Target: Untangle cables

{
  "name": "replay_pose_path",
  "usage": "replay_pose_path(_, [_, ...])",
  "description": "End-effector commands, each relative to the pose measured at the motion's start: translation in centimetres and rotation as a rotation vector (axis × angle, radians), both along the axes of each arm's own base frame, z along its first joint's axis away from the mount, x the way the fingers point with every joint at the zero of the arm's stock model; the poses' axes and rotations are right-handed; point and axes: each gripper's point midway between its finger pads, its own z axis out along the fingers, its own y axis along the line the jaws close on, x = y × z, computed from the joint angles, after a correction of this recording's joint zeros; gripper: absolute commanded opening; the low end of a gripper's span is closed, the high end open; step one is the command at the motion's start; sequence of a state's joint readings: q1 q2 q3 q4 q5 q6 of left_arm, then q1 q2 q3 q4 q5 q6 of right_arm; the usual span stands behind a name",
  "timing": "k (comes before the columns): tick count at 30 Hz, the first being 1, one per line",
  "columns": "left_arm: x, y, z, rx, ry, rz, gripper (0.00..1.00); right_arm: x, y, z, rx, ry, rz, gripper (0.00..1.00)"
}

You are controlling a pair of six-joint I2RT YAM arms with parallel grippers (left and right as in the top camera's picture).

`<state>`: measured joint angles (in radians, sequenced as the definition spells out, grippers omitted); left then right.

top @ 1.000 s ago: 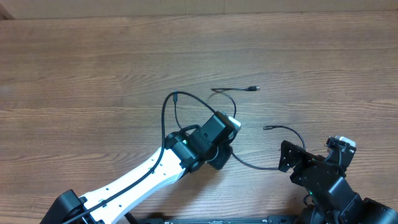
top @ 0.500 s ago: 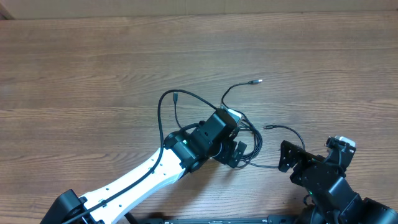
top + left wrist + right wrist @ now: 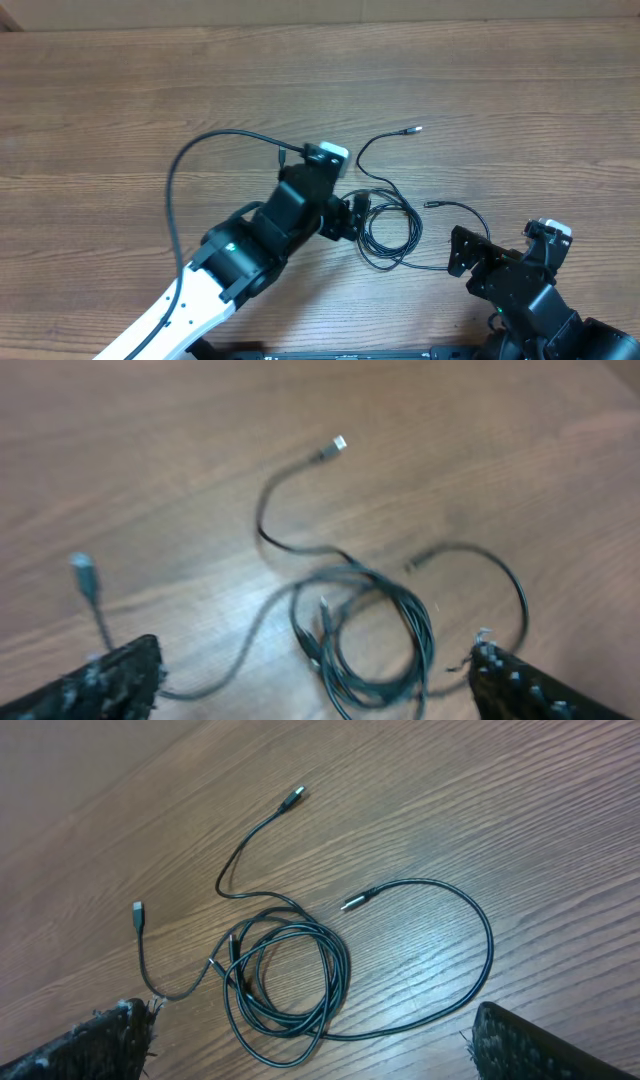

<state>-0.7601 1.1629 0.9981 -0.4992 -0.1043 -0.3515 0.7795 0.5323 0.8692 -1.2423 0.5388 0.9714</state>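
Left wrist view blurs the cables (image 3: pixel 425 632); left gripper (image 3: pixel 310 665) and right gripper (image 3: pixel 310 1030) gape empty, fingertips cropped.

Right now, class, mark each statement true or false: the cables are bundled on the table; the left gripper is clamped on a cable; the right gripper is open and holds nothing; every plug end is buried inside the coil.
1. The thin black cables lie in a looped bundle on the brown wooden table. True.
2. The left gripper is shut on a cable. False: its fingers stand wide apart above the bundle and hold nothing.
3. The right gripper is open and holds nothing. True.
4. Every plug end is buried inside the coil. False: a silvery-tipped plug end stretches well clear of the loops.
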Motion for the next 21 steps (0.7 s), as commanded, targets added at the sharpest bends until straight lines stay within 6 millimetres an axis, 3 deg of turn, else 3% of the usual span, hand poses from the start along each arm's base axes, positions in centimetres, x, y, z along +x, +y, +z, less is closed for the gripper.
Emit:
replay_pose_path(1, [0.7, 0.4, -0.5, 0.022, 0.009, 0.035, 0.72, 0.1, 0.0, 1.1, 0.019, -0.027, -0.003, 1.00])
replay_pose_path(2, [0.6, 0.0, -1.0, 0.022, 0.028, 0.021, 0.62, 0.1, 0.0, 1.1, 0.019, -0.027, -0.003, 1.00])
replay_pose_path(3, [0.3, -0.5, -1.5, 0.017, 0.055, -0.005, 0.59, 0.1, 0.0, 1.1, 0.019, -0.027, -0.003, 1.00])
replay_pose_path(6, [-0.7, -2.7, -3.5, -0.011, 0.148, -0.102, 0.61, 0.1, 0.0, 1.1, 0.019, -0.027, -0.003, 1.00])
replay_pose_path(9, [-1.2, -4.6, -6.4, -0.016, 0.252, -0.174, 0.49, 0.1, 0.0, 1.1, 0.019, -0.027, -0.003, 1.00])
replay_pose_path(12, [-1.1, -4.8, -9.2, 0.029, 0.316, -0.170, 0.45, 0.1, 0.0, 1.1, 0.019, -0.027, -0.003, 1.00])
replay_pose_path(13, [-1.1, -4.9, -10.2, 0.045, 0.335, -0.168, 0.45, 0.1, 0.0, 1.1, 0.019, -0.027, -0.003, 1.00])
replay_pose_path(15, [-0.6, -5.2, -11.3, 0.055, 0.346, -0.165, 0.66, 0.1, 0.0, 1.1, 0.019, -0.027, -0.003, 1.00])
replay_pose_path(16, [-0.2, -5.4, -11.6, 0.059, 0.331, -0.172, 0.69, 0.1, 0.0, 1.1, 0.019, -0.027, -0.003, 1.00])
replay_pose_path(19, [1.5, -6.9, -11.3, 0.126, 0.153, -0.322, 0.65, 0.1, 0.0, 1.1, 0.019, -0.027, -0.003, 1.00])
replay_pose_path(21, [3.2, -7.5, -11.0, 0.161, 0.042, -0.350, 0.74, 0.1, 0.0, 1.1, 0.019, -0.027, -0.003, 1.00])
